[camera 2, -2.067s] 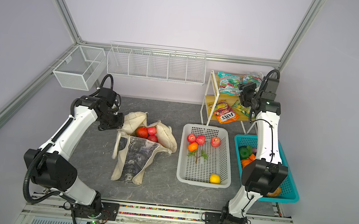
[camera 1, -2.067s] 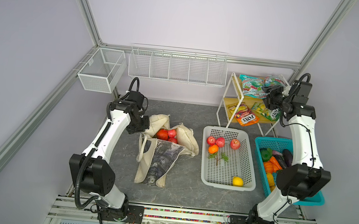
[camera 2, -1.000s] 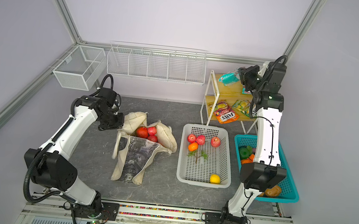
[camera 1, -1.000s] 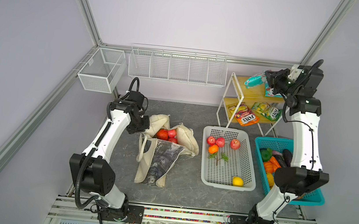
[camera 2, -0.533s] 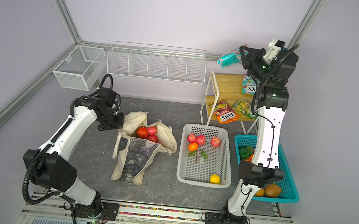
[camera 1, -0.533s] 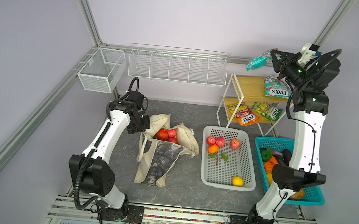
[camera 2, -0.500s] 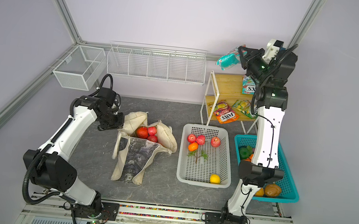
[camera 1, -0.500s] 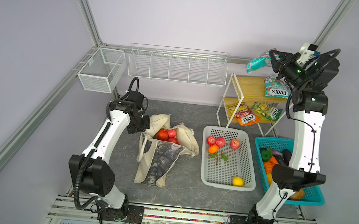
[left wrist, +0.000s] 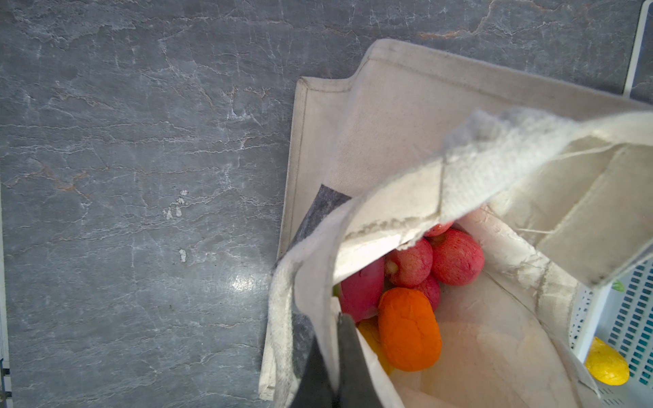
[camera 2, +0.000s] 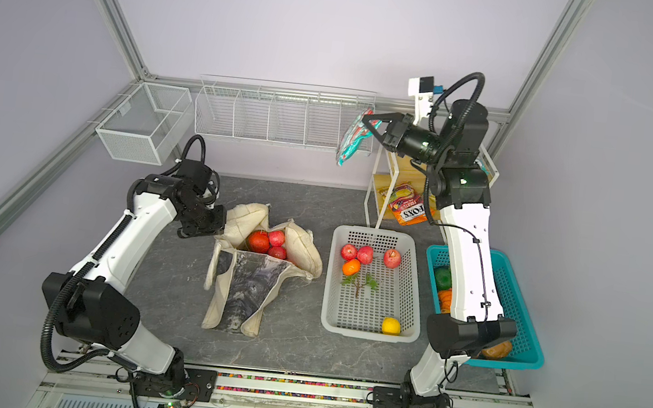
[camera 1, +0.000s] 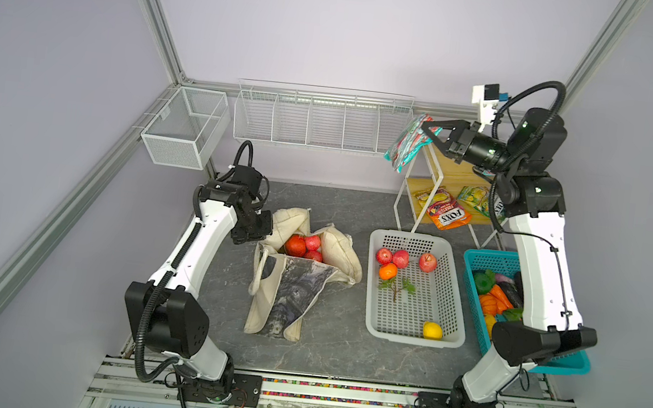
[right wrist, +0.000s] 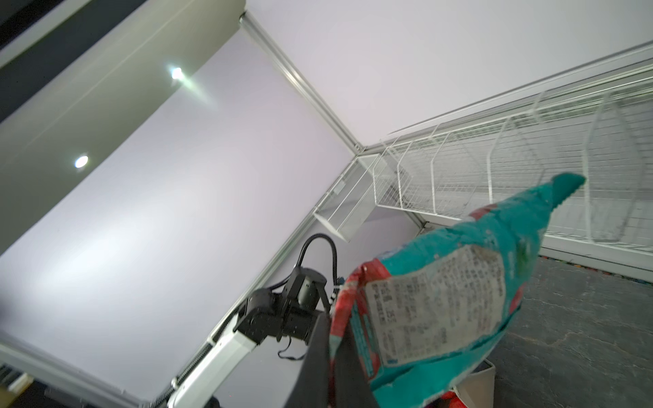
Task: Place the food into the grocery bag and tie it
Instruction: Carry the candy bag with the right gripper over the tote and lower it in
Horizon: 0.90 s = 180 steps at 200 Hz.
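On the left, the left pincer (camera 1: 261, 233) is clamped on the rim of the cream canvas tote bag with a grey-black printed panel (camera 1: 294, 289); the left wrist view shows its dark fingers (left wrist: 353, 353) together with the cloth between them. The bag lies on the grey stone-patterned bench (camera 1: 334, 340), its long axis running from the open mouth at the far end to its bottom at the near end, printed panel upward. No writing can be read on the panel. In its mouth lie red apples (left wrist: 457, 258), a pink dragon fruit (left wrist: 362, 293) and an orange fruit (left wrist: 410, 328).

Just beside it to the right stands a white perforated plastic basket (camera 1: 451, 303) with three more red apples (camera 1: 401, 258) and a yellow fruit (camera 1: 432, 330).

Behind that, the right pincer (camera 1: 429, 131) is raised and closed on the top edge of a teal-and-red packet (camera 1: 406, 147). The packet hangs in the air before the right end of the white wire wall rack (camera 1: 309, 119), its long axis steep and its lower end pointing down at the bench. Its back label (right wrist: 441, 303) bears small print too fine to read.

On the lower shelf of the white-framed wooden rack (camera 1: 409, 197) an orange packet (camera 1: 449, 216) reads "FOX'S", with the letters tilted.
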{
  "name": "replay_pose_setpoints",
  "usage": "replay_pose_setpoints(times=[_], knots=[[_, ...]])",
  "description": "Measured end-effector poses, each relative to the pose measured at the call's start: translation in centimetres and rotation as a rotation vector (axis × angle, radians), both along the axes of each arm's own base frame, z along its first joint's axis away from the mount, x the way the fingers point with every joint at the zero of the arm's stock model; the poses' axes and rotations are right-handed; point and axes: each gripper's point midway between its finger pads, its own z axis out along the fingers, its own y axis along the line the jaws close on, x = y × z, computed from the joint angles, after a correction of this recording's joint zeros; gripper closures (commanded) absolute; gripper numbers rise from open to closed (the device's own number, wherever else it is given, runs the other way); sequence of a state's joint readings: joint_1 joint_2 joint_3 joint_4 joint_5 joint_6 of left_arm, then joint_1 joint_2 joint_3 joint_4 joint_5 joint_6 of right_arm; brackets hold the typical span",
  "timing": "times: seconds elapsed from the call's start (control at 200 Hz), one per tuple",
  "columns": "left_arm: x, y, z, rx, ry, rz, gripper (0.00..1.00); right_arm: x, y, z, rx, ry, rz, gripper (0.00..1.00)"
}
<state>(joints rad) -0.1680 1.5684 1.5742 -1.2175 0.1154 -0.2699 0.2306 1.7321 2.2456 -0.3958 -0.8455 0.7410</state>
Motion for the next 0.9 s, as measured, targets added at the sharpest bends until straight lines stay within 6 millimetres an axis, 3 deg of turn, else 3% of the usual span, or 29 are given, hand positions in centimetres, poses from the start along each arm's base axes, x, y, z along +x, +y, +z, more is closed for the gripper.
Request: replay_pose_setpoints(times=[0.13, 0.28, 0.47, 0.63, 0.9], knots=[[-0.1, -0.2, 0.1, -0.014, 0.000, 0.001, 1.00, -2.1, 3.5, -2.9, -0.084, -0.048, 0.128, 0.93], [-0.1, -0.4, 0.3, -0.023, -0.002, -0.001, 1.00, -3.2, 6.2, -6.8, -0.186, -0.093, 0.204, 0.93], [-0.2, -0.6, 0.3, -0.038, 0.001, -0.003, 1.00, -5.1, 9.6, -9.9, -0.287, -0.193, 0.302, 0.93], [-0.3, -0.8, 0.4, -0.055, 0.004, -0.001, 1.00, -6.7, 12.9, -13.7, -0.380, -0.262, 0.414, 0.93], [-0.4, -1.1, 0.7, -0.076, 0.002, 0.003, 1.00, -8.1, 16.2, -20.0, -0.527, -0.317, 0.545, 0.93]])
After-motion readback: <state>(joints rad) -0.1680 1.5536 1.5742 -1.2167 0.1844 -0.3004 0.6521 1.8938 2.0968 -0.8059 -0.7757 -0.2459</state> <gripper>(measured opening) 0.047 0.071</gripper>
